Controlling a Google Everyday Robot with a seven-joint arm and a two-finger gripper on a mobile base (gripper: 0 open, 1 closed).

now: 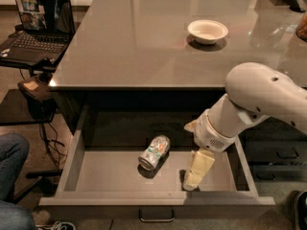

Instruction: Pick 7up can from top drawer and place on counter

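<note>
The 7up can (pixel 154 152), silvery with green marks, lies on its side on the floor of the open top drawer (pixel 110 176), left of centre. My gripper (pixel 195 172) hangs from the white arm inside the drawer, to the right of the can and a short gap from it, its cream fingers (pixel 199 167) pointing down towards the drawer floor near the front wall. It holds nothing. The glossy grey counter (pixel 144 42) spreads above the drawer.
A white bowl (pixel 207 30) sits on the counter at the back right. A laptop (pixel 38 23) on a black stand is at the left. A person's knee in jeans (pixel 9 176) is at the lower left. Dark drawers (pixel 283 152) are at the right.
</note>
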